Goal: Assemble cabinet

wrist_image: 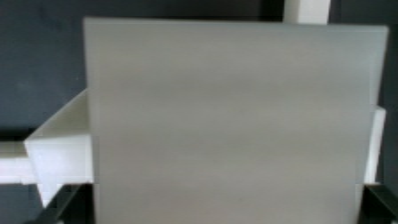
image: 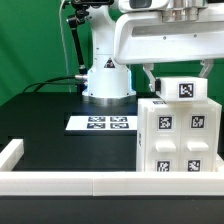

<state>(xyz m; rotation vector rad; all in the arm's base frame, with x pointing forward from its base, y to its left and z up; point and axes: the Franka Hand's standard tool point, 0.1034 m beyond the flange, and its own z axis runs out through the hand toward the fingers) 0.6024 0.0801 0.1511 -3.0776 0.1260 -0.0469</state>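
We note the cabinet (image: 178, 135) upright on the black table (image: 45, 125), toward the exterior view's right, with the marker board (image: 100, 123) beside it. The gripper (image: 178, 80) straddles its top block. It is clamped, not loose. The wrist view shows only a blurred white face.

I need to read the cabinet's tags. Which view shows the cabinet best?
The exterior view: the cabinet shows nearly whole, tags facing the camera. The wrist view shows only a blurred, plain white face, seemingly of it, without tags.
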